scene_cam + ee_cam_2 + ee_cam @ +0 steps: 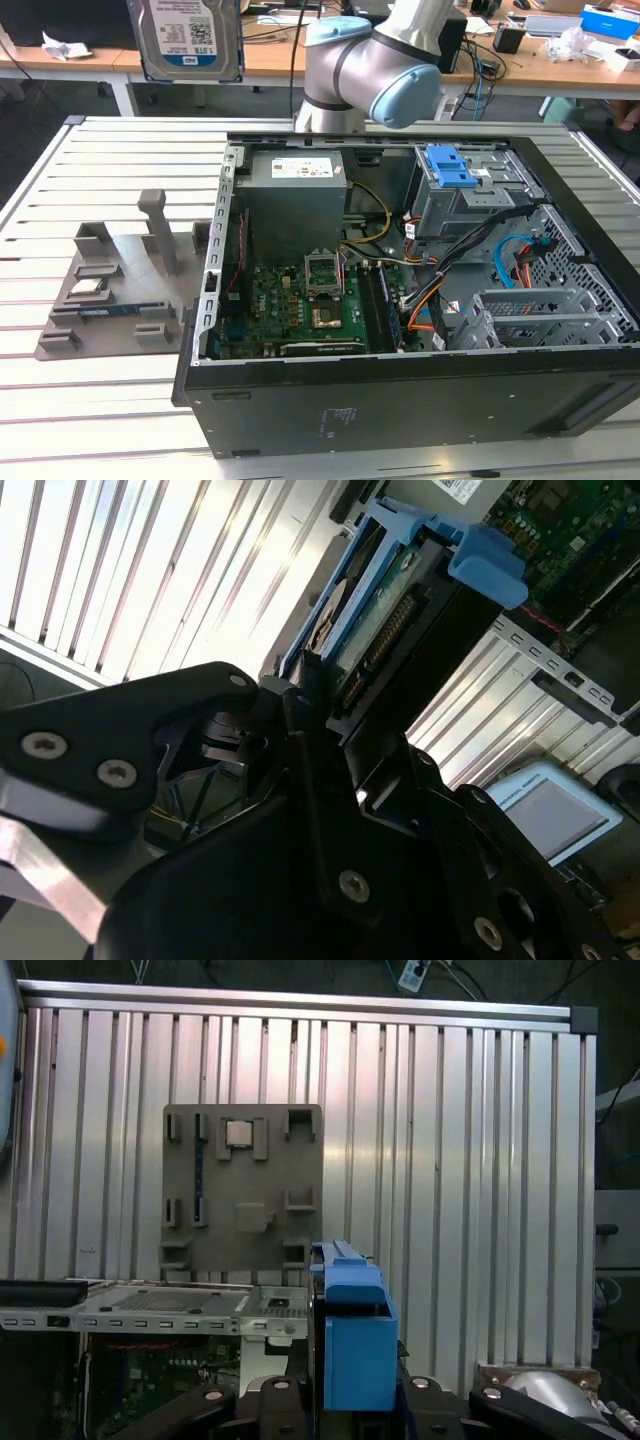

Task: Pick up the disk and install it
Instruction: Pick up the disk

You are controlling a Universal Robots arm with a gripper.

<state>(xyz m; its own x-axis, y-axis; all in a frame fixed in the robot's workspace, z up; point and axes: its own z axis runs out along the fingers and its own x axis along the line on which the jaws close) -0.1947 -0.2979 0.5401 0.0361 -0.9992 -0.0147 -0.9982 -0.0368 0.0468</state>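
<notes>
The disk (186, 38) hangs high above the slatted table at the exterior view's left, label facing the camera, well clear of the open computer case (330, 400). In the second wrist view my black gripper (322, 708) is shut on the disk (372, 608), whose blue frame and connector edge stick out past the fingers. In the first wrist view the disk's blue frame (352, 1345) stands edge-on between the black fingers (268, 1402).
A grey fixture plate (120, 285) with upright posts lies on the table beside the case. Inside the case are a grey power supply box (297, 195), the motherboard (300, 305), loose cables and a drive bay with a blue latch (448, 165). Cluttered desks stand behind.
</notes>
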